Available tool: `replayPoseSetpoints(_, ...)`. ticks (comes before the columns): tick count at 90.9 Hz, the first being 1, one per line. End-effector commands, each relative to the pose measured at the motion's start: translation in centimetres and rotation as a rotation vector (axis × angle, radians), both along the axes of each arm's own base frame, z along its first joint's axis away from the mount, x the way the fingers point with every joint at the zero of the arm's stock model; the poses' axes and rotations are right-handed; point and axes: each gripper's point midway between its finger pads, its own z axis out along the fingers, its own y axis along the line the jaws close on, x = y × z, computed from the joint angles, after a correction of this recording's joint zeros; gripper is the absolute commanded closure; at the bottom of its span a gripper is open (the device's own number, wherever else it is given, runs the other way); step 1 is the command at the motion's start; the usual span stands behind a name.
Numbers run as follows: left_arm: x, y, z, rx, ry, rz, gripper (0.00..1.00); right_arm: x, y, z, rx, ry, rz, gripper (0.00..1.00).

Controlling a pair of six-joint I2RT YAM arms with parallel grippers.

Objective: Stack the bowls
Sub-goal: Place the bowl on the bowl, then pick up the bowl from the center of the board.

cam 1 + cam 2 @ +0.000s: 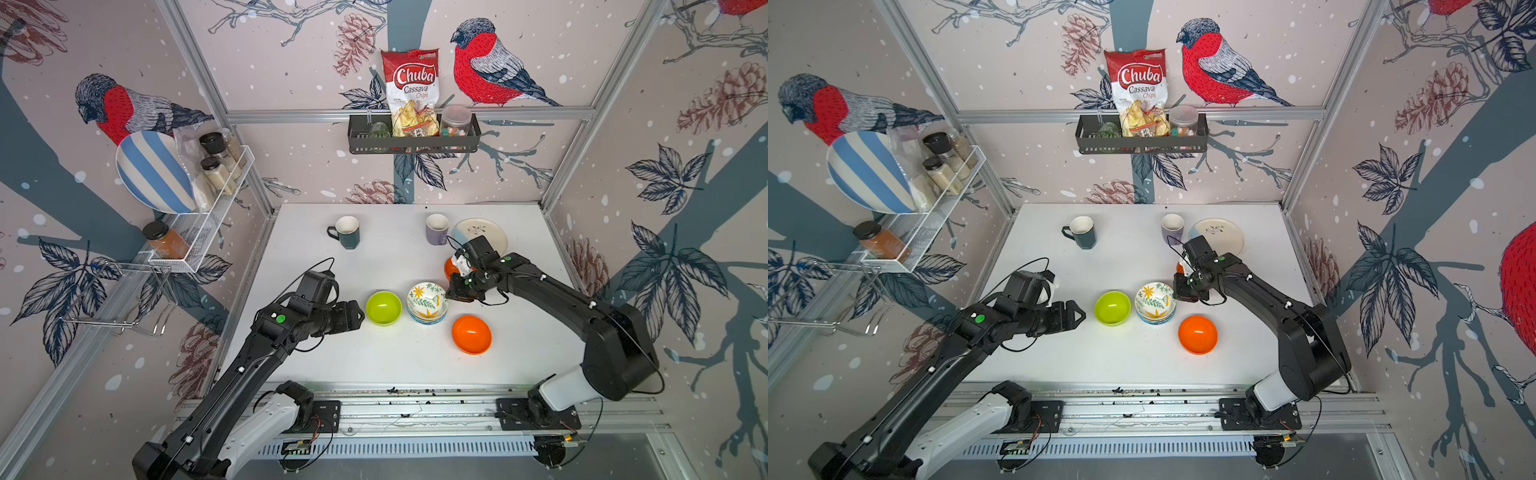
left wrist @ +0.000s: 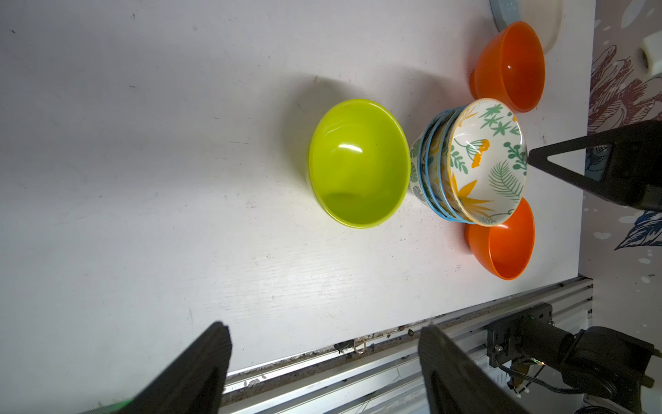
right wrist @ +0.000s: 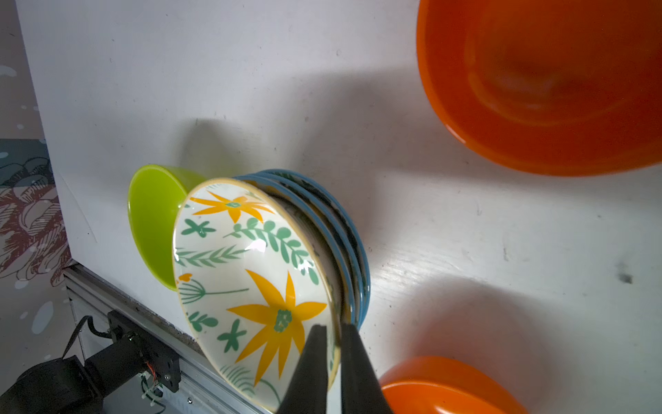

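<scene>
A stack of patterned bowls (image 1: 427, 303) (image 1: 1155, 302) stands mid-table; its top bowl (image 3: 243, 272) is cream with yellow flowers and green leaves. My right gripper (image 3: 331, 329) (image 1: 451, 293) is nearly shut and empty, just right of the stack. A lime-green bowl (image 1: 383, 307) (image 2: 358, 163) sits just left of the stack. One orange bowl (image 1: 471, 334) (image 2: 501, 240) lies front right. Another orange bowl (image 1: 451, 266) (image 2: 512, 66) is partly hidden behind the right wrist. My left gripper (image 1: 357, 318) (image 2: 324, 340) hangs open and holds nothing, left of the green bowl.
Two mugs (image 1: 347, 232) (image 1: 437, 228) and a flat cream plate (image 1: 482, 232) stand along the back of the table. Wire racks hang on the left wall (image 1: 199, 232) and a black shelf on the back wall (image 1: 413, 143). The metal rail (image 1: 415, 399) runs along the front edge.
</scene>
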Motion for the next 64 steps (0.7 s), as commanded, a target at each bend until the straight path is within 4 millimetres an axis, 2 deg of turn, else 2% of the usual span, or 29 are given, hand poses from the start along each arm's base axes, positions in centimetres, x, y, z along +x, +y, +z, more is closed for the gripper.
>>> replayPoseSetpoints(1,0.5,0.1,0.3,0.005,-0.025,0.01,0.16,0.6,-0.6,1.2,-0.001,-0.03,-0.022,0.85)
replayPoseSetpoints(18,0.5,0.4,0.3,0.015,-0.027,0.022,0.16,1.8,-2.1,3.2,-0.008,-0.082,-0.081,0.74)
replayPoseSetpoints(33,0.6,0.7,0.3,0.027,-0.032,0.038,0.16,3.1,-4.8,4.5,0.004,-0.106,-0.197,0.66)
replayPoseSetpoints(50,0.6,1.7,0.3,0.063,-0.043,0.074,0.18,4.6,-8.9,4.5,-0.054,-0.111,-0.353,0.56)
replayPoseSetpoints(55,0.7,1.9,0.4,0.07,-0.051,0.081,0.19,5.0,-10.0,4.1,-0.101,-0.105,-0.388,0.49)
replayPoseSetpoints(64,0.7,1.9,0.6,0.069,-0.059,0.082,0.19,5.8,-11.0,3.3,-0.159,-0.082,-0.42,0.48)
